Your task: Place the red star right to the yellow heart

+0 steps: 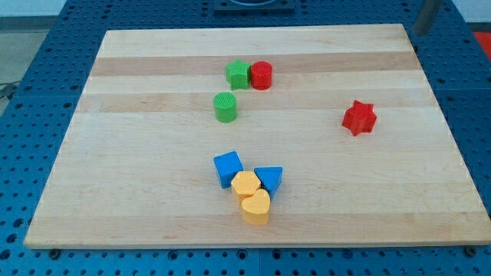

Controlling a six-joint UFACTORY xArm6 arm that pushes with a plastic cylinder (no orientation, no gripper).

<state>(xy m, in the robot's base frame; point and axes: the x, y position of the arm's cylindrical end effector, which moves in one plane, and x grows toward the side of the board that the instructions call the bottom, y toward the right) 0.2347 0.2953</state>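
Note:
The red star [359, 118] lies on the right part of the wooden board [138, 199], on its own. The yellow heart [256, 206] lies near the board's bottom edge, around the middle, well to the lower left of the star. It touches a yellow hexagon [246, 184] just above it. My tip [420, 31] shows at the view's top right, just off the board's top right corner. It is far above and to the right of the red star and touches no block.
A blue cube [228, 168] and a blue triangle [268, 179] flank the yellow hexagon. A green star [238, 74] and a red cylinder [261, 75] stand side by side near the top middle, with a green cylinder [225, 106] below them.

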